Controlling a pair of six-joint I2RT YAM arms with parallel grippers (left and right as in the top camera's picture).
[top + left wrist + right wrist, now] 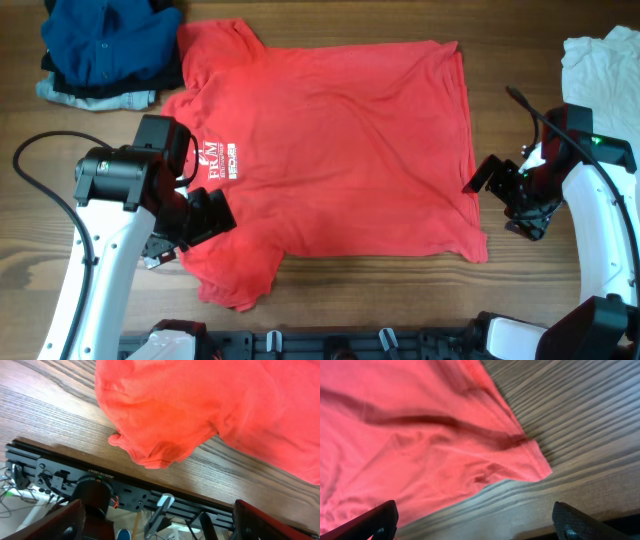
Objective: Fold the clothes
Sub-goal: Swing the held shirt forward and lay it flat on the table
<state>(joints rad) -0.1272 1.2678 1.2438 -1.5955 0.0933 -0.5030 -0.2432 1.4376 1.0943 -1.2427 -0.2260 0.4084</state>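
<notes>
The red T-shirt [340,150] lies spread flat on the wooden table, collar to the left, hem to the right, with white lettering [222,165] on the chest. My left gripper [195,222] is open and empty over the near sleeve. In the left wrist view the sleeve end [150,455] lies ahead of the wide-open jaws [160,527]. My right gripper [510,200] is open and empty just right of the hem's near corner. In the right wrist view that corner [530,462] lies ahead of the open jaws [475,527].
A pile of dark blue clothes [105,45] sits at the back left, touching the shirt's far sleeve. A white garment [600,60] lies at the back right. A black rail [125,492] runs along the table's front edge.
</notes>
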